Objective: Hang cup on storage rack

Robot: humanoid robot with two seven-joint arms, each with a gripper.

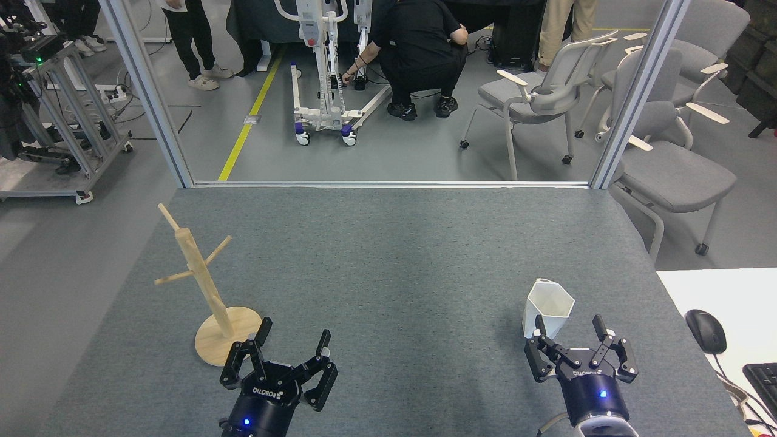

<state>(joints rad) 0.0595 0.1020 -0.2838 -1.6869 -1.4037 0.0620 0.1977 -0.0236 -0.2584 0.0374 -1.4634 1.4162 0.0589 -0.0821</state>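
The cup is white and faceted and stands upright on the grey table at the right. Just in front of it my right gripper is open, its fingertips at the cup's near side, not closed on it. The storage rack, a light wooden post with angled pegs on a round base, stands at the left. My left gripper is open with nothing in it, right beside the rack's base on its near right.
The grey felt table runs back to a metal frame. A white desk with a black mouse and a keyboard corner adjoins at the right. Beyond are chairs, people, a wheeled stand and an equipment cart.
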